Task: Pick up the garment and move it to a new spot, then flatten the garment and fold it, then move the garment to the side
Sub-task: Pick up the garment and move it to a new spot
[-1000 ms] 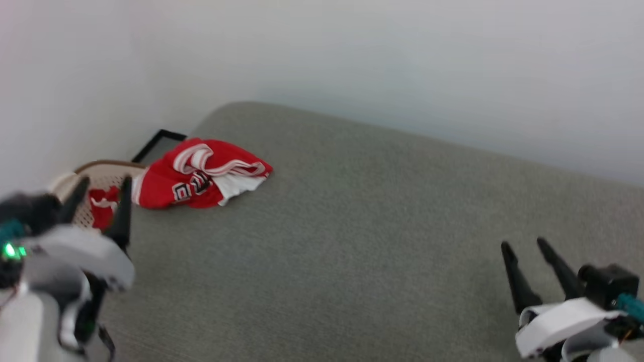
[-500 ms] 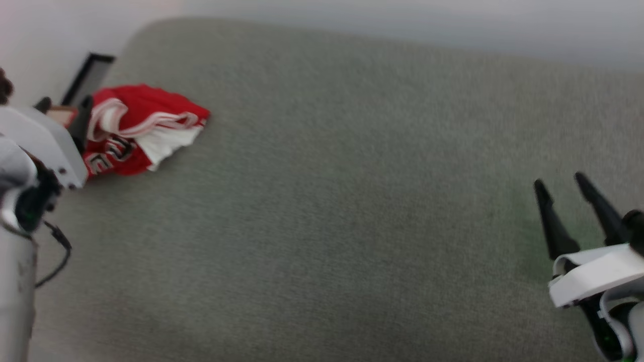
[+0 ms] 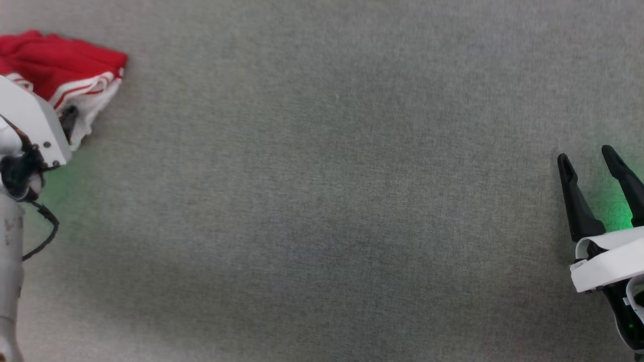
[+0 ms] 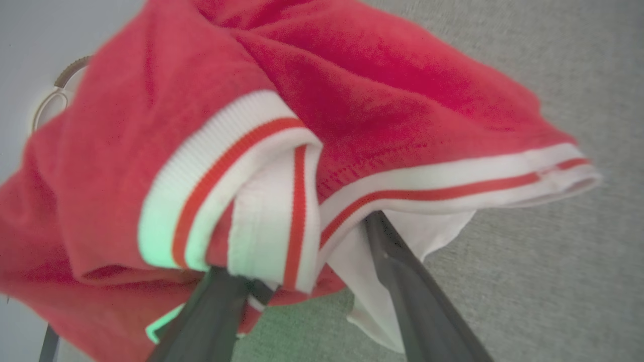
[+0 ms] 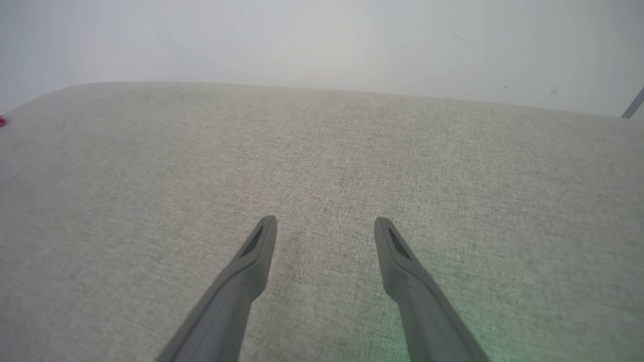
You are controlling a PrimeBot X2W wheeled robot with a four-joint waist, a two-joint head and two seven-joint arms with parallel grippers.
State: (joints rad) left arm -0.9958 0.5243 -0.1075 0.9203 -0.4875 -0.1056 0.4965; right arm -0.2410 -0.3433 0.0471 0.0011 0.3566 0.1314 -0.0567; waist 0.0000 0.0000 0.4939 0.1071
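The garment [image 3: 65, 70] is a crumpled red shirt with white fabric and red-and-white striped trim, lying at the far left of the grey cushion. My left gripper [image 4: 302, 241] is open, and its two dark fingers [image 4: 402, 281] are pushed in under the garment's [image 4: 352, 100] striped hem, which hides their tips. A fold of trim hangs between the fingers. In the head view the left arm's white housing [image 3: 30, 125] covers part of the shirt. My right gripper [image 3: 585, 154] hovers open over bare cushion at the far right with nothing between its fingers [image 5: 326, 221].
A broad grey-green fabric surface [image 3: 322, 201] stretches between the two arms. Its far edge meets a pale wall [image 5: 322, 40]. A woven basket rim [image 4: 60, 85] shows behind the garment. A thin dark rod [image 5: 634, 103] stands at the far right.
The head camera has tilted down, so the wall and basket left its view. My left arm has reached forward into the garment. The right gripper has moved lower, still open.
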